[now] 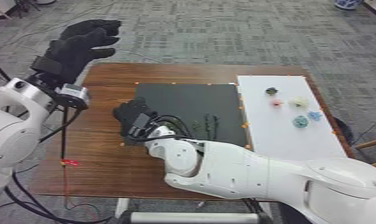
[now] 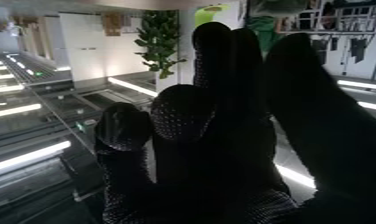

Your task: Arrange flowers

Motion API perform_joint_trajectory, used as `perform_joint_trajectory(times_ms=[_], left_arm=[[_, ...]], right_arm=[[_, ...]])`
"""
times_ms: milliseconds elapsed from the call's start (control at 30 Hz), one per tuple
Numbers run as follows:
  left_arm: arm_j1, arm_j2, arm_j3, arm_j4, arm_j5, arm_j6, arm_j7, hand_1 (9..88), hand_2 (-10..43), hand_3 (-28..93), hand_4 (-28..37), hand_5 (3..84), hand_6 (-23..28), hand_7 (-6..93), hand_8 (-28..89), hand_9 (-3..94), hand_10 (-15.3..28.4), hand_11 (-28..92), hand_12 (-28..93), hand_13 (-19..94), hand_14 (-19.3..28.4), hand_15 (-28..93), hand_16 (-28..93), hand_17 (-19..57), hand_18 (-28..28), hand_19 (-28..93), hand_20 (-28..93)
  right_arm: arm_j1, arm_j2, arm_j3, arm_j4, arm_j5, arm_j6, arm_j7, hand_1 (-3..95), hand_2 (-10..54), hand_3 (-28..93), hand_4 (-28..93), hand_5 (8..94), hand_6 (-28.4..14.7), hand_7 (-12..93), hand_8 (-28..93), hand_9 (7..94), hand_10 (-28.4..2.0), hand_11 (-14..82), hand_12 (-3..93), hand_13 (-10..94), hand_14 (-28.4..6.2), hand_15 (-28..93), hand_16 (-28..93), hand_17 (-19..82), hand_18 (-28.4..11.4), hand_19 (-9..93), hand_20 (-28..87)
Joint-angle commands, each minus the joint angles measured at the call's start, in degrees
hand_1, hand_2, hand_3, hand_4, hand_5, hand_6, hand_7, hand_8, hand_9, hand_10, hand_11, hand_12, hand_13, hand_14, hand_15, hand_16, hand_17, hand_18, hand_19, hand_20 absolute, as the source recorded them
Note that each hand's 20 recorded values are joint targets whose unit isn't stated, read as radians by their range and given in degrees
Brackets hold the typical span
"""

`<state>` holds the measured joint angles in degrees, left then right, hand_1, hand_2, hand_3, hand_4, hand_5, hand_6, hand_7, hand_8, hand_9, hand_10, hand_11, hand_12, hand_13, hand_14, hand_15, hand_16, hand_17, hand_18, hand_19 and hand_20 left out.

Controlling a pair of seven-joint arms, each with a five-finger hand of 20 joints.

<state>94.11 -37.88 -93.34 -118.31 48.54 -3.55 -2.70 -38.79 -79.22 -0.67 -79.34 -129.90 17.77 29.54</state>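
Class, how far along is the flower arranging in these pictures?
Nothing looks arranged yet: the flowers lie scattered on the white sheet, apart from the green sprigs on the dark mat. The right hand is at that mat's left edge; whether it holds anything, I cannot tell. Combining them probably remains.

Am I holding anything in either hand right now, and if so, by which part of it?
Nothing is held: the left hand is empty, and the right hand has nothing between its fingers.
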Motion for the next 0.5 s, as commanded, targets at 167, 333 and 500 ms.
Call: perform_joint_trajectory(times_ms=[167,333,500], left_arm=[[0.61,-0.78,-0.65,-0.47,-0.2,-0.33,0.02,35.4,5.4,55,-25.9,24.5,7.6,22.6,-10,13.4,11.5,29,26,5,10.5,52,-1,-9.9,20.0,53,-8],[1.04,-0.74,-1.0,-0.65,-0.14,-0.13,0.11,34.4,5.3,55,-24.3,24.3,7.6,21.9,-9,13.3,12.0,28,26,5,11.7,51,-1,-10.7,21.9,55,-10],[1.73,-0.89,-1.64,-0.85,-0.14,-0.23,0.06,32.5,3.9,58,-24.8,24.6,7.4,21.2,-9,14.3,12.7,26,25,5,13.6,50,-2,-11.8,24.1,56,-11]], right_arm=[[-6.43,0.09,12.55,-5.47,-0.12,-18.77,-8.72,38.5,2.4,93,-19,41.8,5.4,22,-16,72.0,-10.5,56.5,53.3,74,-7.1,85,38,42,-23.1,93,67],[-6.4,-0.15,12.77,-5.63,1.36,-21.52,-6.89,25.7,21.0,93,-4,45.8,5.3,22,-17,80.2,-10.2,68.4,38.2,83,-6.2,88,36,51,-23.4,93,76],[-7.19,-0.46,14.25,-5.52,2.17,-24.96,-6.74,23.9,22.2,93,-2,47.2,5.0,22,-17,85.5,-8.5,70.8,34.6,88,-4.6,89,35,58,-23.0,93,79]])
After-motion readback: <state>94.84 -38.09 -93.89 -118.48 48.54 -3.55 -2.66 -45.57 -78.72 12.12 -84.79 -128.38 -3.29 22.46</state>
